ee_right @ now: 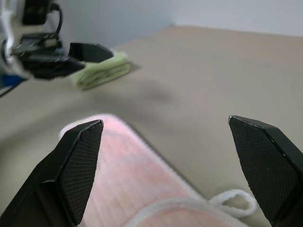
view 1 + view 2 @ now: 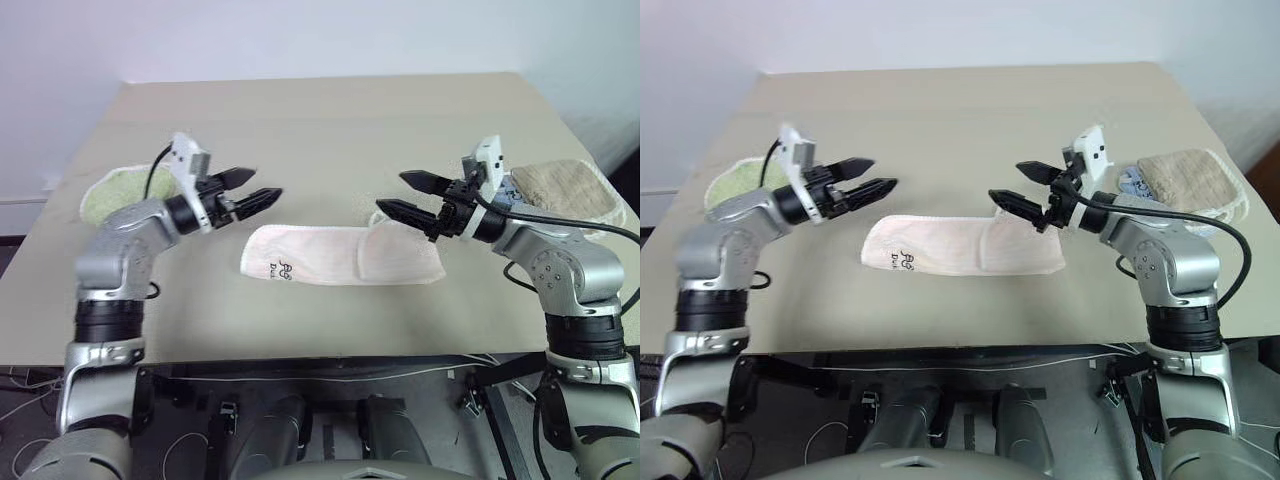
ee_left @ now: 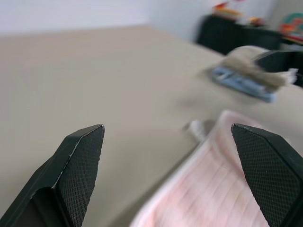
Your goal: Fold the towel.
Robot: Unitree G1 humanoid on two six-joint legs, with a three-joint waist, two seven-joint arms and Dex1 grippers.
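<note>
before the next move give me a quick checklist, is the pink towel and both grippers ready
1. Left gripper open and empty: ok.
2. Right gripper open and empty: ok.
3. Towel lying on the table, free of both grippers: ok.
4. Towel fully folded: not ok, it lies as a long strip with one end lapped over.
5. Green towel and beige towel apart from the pink one: ok.
6. Layers squarely aligned under the lapped end: cannot tell.
</note>
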